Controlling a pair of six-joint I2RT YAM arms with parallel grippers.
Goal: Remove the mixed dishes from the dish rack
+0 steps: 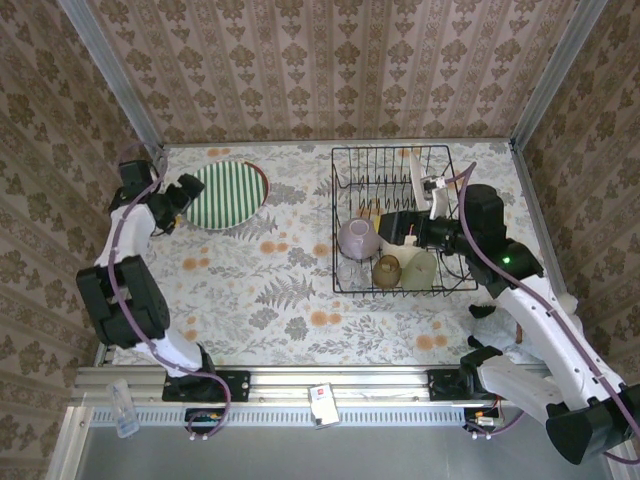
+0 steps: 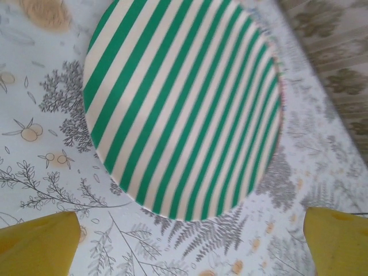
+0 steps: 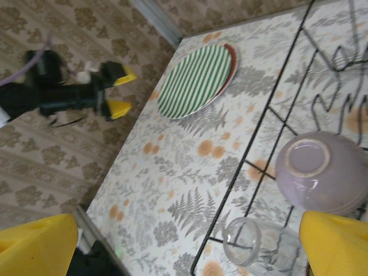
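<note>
Rack: the rack (image 1: 334,222) sits on the right half of the table (image 1: 280,290), directly ahead of your right arm.
Left in rack: a lavender bowl (image 1: 357,238) lies mouth-down at the near left. An amber cup (image 1: 387,268), a pale cup (image 1: 421,267) and a clear glass (image 3: 246,240) line the near side. At least one plate (image 1: 414,168) stands on edge in the far tines.
Unloaded: the striped plate (image 1: 228,195) lies flat on the table at the far left, well apart from the rack. A reddish rim shows under it.
Right gripper: the right gripper (image 3: 184,250) is spread and empty. It hovers over the middle of the rack.
Left gripper: the left gripper (image 2: 190,247) is spread and empty. It is just beside the striped plate's left edge.
Key relation: the bowl is just left of your right gripper in the top view. In the right wrist view it lies off toward the right finger, not between the two.
Nearer arm: the right, by far. The left would have to cross nearly half the table.
Axis: the bowl is round, so any approach angle fits its rim. The standing plate shows edge-on, running far to near, so your fingers would need to straddle it across that line.
Next move, as I judge it: shift the right gripper toward the bowl until its rim falls between the fingers, then lower.
</note>
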